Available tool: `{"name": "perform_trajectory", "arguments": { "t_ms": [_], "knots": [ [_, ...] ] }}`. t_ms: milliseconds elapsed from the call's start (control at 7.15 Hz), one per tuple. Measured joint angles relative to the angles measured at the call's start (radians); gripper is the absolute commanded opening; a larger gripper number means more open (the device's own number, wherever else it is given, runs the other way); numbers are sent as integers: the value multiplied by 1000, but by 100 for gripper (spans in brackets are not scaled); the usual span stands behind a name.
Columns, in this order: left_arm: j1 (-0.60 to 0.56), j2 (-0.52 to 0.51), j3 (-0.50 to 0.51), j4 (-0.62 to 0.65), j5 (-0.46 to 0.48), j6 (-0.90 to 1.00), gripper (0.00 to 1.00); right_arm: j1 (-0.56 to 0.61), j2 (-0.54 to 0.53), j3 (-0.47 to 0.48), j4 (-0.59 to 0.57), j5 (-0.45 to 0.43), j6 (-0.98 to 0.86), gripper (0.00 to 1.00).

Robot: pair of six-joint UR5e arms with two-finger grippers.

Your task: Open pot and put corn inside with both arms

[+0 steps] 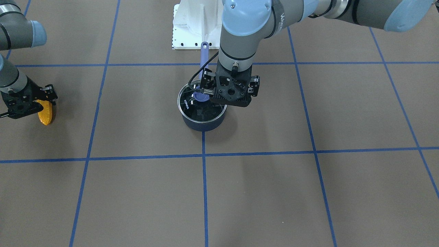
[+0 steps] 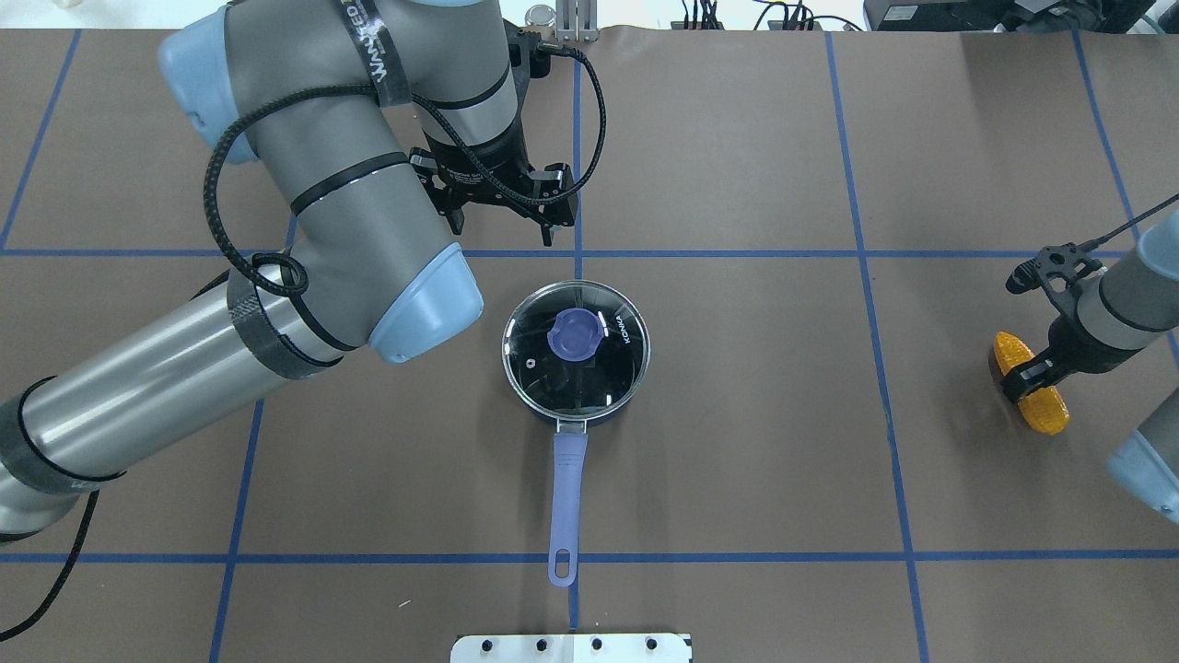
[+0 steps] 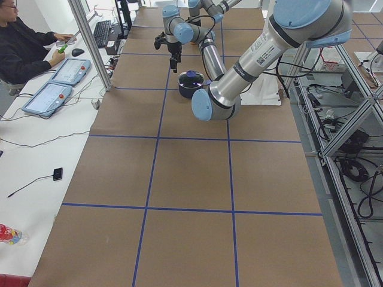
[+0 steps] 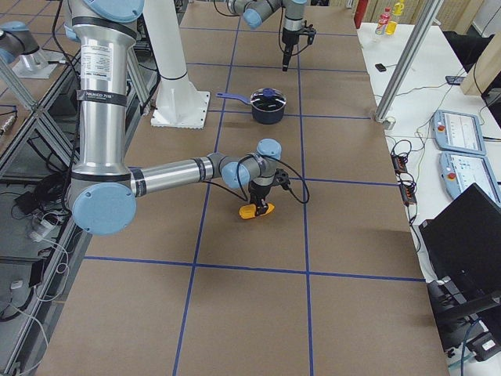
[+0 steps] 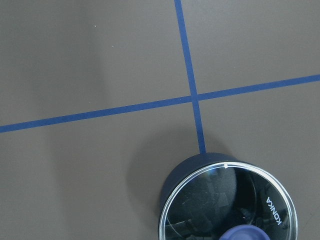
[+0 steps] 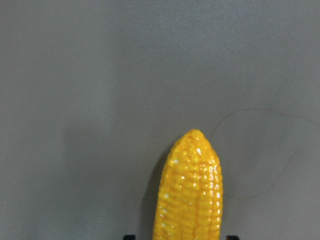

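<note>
— How are the fingers of the left gripper held?
— They are seen spread, with nothing between them, raised above the table just beyond the pot, on its far side from the robot. The lid is still seated on the rim. Its knob is to be reached by a move back toward the robot and down.
— And the right gripper?
— It is set astride the corn, across its long axis. The corn is not yet pinched. The corn is found well apart from the pot, out to the robot's right, so the lid is judged the left gripper's job
</note>
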Motion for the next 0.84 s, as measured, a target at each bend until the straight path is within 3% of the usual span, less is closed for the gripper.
{"name": "perform_trajectory", "arguments": {
  "t_ms": [280, 420, 839],
  "knots": [
    [0, 0, 0, 0, 0, 1, 100, -11, 0, -4, 1, -8, 0, 52],
    [0, 0, 1, 0, 0, 1, 100, -15, 0, -4, 1, -15, -5, 39],
    [0, 0, -1, 0, 0, 2, 100, -17, -2, -3, 0, -35, -54, 39]
  ]
}}
